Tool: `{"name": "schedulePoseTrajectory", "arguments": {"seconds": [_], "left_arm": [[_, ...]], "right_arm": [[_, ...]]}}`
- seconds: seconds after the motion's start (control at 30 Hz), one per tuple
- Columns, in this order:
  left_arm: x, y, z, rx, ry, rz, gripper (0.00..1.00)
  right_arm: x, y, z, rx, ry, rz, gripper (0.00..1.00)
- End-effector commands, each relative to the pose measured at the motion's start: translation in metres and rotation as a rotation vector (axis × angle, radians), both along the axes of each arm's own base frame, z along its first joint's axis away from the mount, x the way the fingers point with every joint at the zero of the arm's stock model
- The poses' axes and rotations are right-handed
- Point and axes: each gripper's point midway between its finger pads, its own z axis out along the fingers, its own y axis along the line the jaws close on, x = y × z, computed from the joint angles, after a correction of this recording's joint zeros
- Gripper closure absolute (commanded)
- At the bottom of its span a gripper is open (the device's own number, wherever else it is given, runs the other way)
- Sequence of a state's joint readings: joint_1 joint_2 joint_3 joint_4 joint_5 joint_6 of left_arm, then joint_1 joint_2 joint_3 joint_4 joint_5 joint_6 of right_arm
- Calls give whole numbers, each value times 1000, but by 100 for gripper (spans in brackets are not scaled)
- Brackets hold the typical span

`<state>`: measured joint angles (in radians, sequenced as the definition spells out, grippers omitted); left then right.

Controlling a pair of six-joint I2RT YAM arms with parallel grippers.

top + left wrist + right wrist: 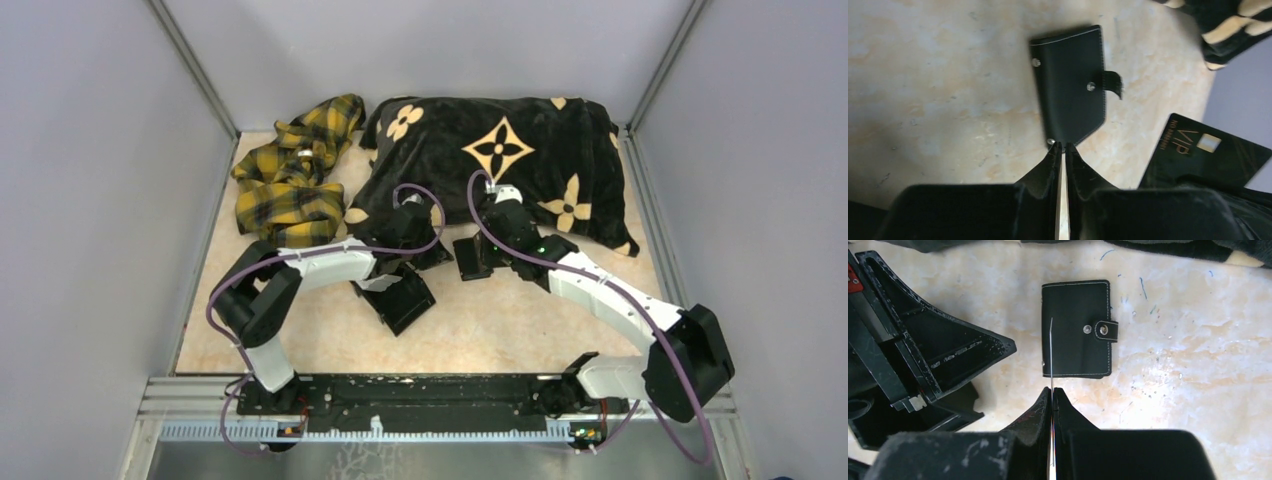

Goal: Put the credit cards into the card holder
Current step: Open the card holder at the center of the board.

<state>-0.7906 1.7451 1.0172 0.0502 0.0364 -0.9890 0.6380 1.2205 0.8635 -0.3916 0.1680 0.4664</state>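
Observation:
The card holder [1075, 330] lies flat and closed with its strap unsnapped on the marbled table, also seen from above as the card holder [470, 258] and from the left wrist as the card holder [1070, 85]. My right gripper [1052, 390] is shut on a credit card [1051, 347], seen edge-on as a thin pale line over the holder's left part. In the left wrist view a black credit card [1210, 150] with gold VIP lettering stands at the right, its lower edge hidden. My left gripper [1063, 146] hovers near the holder's corner, jaws together but for a slit, holding nothing.
The black ribbed thing left of the holder in the right wrist view is my left gripper. A black blanket with tan flowers [500, 150] and a yellow plaid cloth [295, 170] fill the back. Grey walls close in both sides.

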Motion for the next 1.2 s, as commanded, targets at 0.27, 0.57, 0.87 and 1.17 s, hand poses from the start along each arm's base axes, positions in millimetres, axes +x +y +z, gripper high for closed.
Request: {"name": "schedulePoseTrajectory", "arguments": {"seconds": [0.27,0.57,0.87,1.17], "left_arm": [[6,-1,-30,113,16,116,92],[7,10,-46,162,21,163,95],[8,13,-61,202,37,168,95],[7,19,-73,241,50,164,95]], "right_arm": [[26,0,-6,-108,-29,19,100],[41,1,-25,-190,-11,21,100],[53,-17,-42,-306,-13,-40,100],[58,-34,-48,-323,-13,-79,100]]}}
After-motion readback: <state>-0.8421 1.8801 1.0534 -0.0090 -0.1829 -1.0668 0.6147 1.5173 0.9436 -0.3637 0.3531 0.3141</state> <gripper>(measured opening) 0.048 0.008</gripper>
